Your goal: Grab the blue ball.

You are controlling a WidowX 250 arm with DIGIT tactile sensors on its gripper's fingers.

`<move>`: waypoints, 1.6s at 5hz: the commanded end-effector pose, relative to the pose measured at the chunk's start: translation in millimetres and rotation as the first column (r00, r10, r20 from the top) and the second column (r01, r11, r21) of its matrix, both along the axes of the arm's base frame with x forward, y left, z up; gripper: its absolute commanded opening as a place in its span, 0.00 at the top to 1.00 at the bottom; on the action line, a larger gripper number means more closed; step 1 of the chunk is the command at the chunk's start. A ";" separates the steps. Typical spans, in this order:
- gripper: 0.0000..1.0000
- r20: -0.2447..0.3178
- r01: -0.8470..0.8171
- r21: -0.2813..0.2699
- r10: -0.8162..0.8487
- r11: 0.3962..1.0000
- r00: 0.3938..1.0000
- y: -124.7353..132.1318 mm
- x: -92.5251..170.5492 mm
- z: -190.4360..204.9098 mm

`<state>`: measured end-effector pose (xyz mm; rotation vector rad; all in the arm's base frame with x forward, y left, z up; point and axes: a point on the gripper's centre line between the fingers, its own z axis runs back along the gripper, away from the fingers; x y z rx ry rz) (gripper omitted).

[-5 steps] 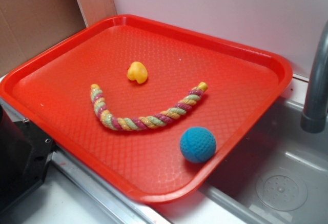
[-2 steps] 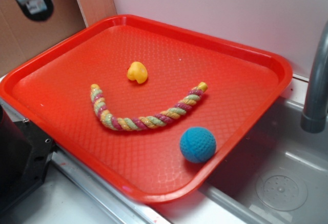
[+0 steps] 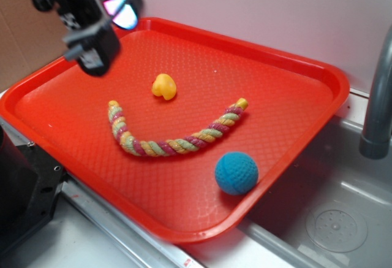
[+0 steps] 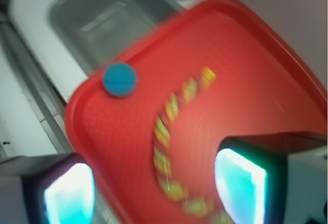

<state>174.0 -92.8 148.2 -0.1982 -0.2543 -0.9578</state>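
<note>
fingers (image 4: 154,183): spread wide, holding nothing | blue ball (image 3: 236,173): on red tray (image 3: 294,84), well apart from fingers | rope toy (image 3: 174,139): between them

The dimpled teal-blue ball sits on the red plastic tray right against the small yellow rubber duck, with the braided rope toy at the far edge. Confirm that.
Not quite: the dimpled teal-blue ball does sit on the red plastic tray, but not against the small yellow rubber duck. The exterior view shows them well apart, with the braided rope toy curving between them. The ball lies near the tray's rim by the sink.
</note>
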 end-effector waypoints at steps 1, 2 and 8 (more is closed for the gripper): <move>0.00 0.086 0.271 -0.038 -0.267 0.962 0.960 -39.8 9.8 -32.8; 0.00 0.087 0.369 -0.001 -0.367 0.929 0.926 -59.5 12.6 -57.5; 1.00 0.030 0.458 0.066 -0.461 0.886 0.887 -98.2 10.1 -118.6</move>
